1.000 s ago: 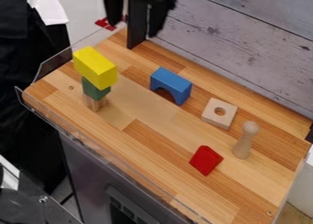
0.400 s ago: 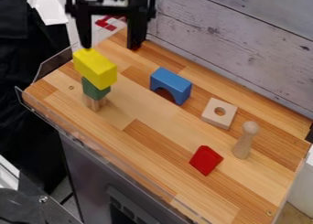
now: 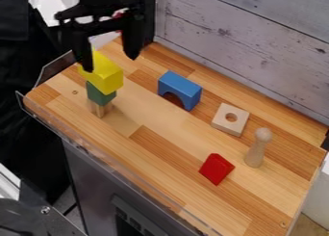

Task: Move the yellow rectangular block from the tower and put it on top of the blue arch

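We find that the gripper has shifted across the view to the tower and come lower since the earlier frames; its two fingers stand apart, with nothing clamped between them. One finger now overlaps the near-left part of the yellow rectangular block in our view, the other hangs past its upper right. Whether either touches it, we cannot tell.

The yellow block remains directly below the gripper, atop the green block and the wooden base piece. The blue arch, lower and to the gripper's right, is likewise unmoved, its top bare.

We judge this to be the final approach, with the transfer itself outstanding. The next move calls for centring and a straight descent; a finger landing on the block could topple the tower.
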